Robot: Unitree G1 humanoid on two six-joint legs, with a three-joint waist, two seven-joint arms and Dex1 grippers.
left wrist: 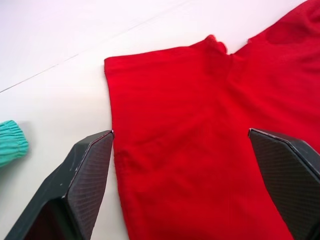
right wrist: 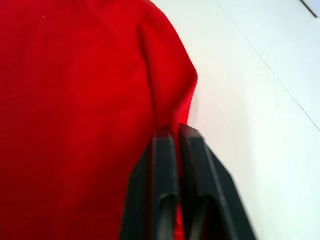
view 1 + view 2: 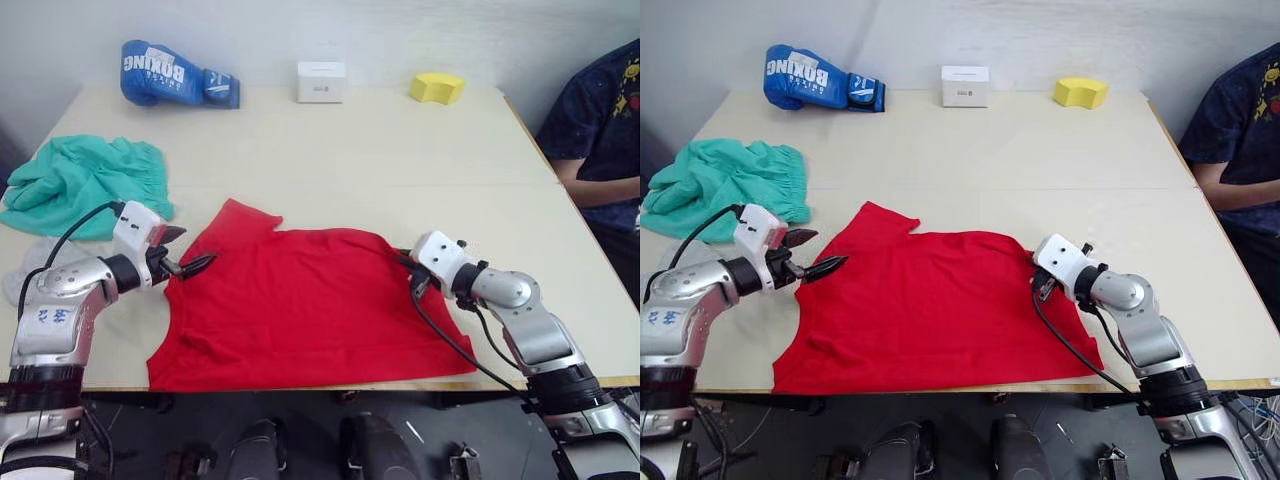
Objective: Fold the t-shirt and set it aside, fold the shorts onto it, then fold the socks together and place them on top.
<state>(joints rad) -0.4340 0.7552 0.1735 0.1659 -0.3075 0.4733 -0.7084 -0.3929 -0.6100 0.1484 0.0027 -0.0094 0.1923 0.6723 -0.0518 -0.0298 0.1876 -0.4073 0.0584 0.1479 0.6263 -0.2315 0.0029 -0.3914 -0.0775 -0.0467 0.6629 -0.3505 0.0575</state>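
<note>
Pale tabletop [image 3: 400,170] carries the t-shirt [image 3: 310,310] spread flat between both grippers. Spread wide, the left gripper [image 3: 186,255] straddles the shirt's edge, gripping nothing. Fingers pressed together, the right gripper [image 3: 408,272] pinches a thin fold at the opposite side. That shallow pinch could slip, or one-sided lifting could bunch the cloth. Beyond the left gripper lie the shorts [image 3: 85,180], crowding it; ahead of both, open table runs to the boxing glove [image 3: 175,75].
</note>
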